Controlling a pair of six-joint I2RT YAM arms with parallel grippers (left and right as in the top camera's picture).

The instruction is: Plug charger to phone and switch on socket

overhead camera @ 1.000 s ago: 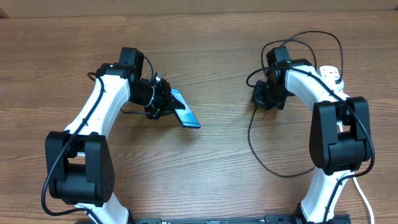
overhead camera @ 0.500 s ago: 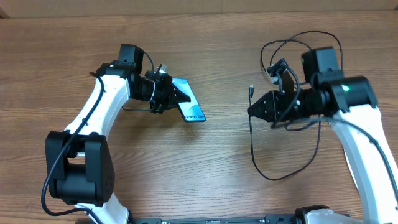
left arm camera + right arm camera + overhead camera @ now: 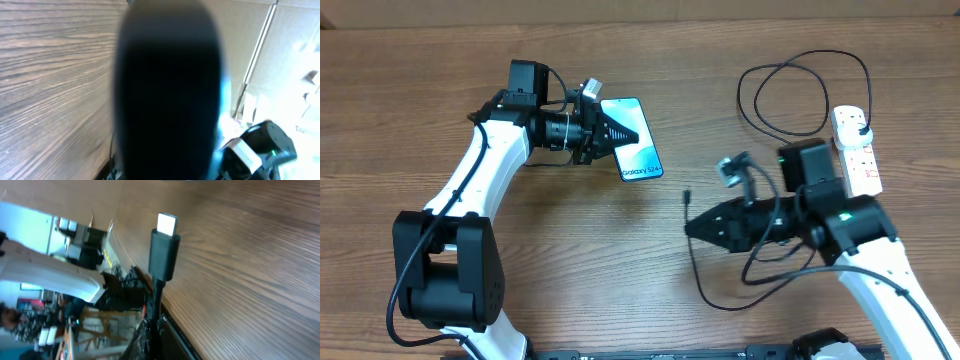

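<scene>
In the overhead view my left gripper (image 3: 618,135) is shut on the phone (image 3: 638,150) and holds it off the table, its light blue screen up and its "Galaxy S24" end toward the right arm. In the left wrist view the phone (image 3: 167,90) is a dark blur filling the middle. My right gripper (image 3: 690,229) is shut on the charger cable (image 3: 704,285) just behind its connector tip (image 3: 687,196). That connector (image 3: 164,250) stands above the shut jaws, silver end out. A hand's width separates tip and phone. The socket (image 3: 857,152) lies at the far right.
The black cable loops (image 3: 800,95) behind the right arm and reaches the socket's far end. The wooden table (image 3: 620,260) stretches under both arms. The right arm's body (image 3: 265,145) shows at the lower right of the left wrist view.
My right gripper swung from beside the socket to the table's middle front, carrying the connector end. My left gripper raised the phone and carried it right and farther back.
</scene>
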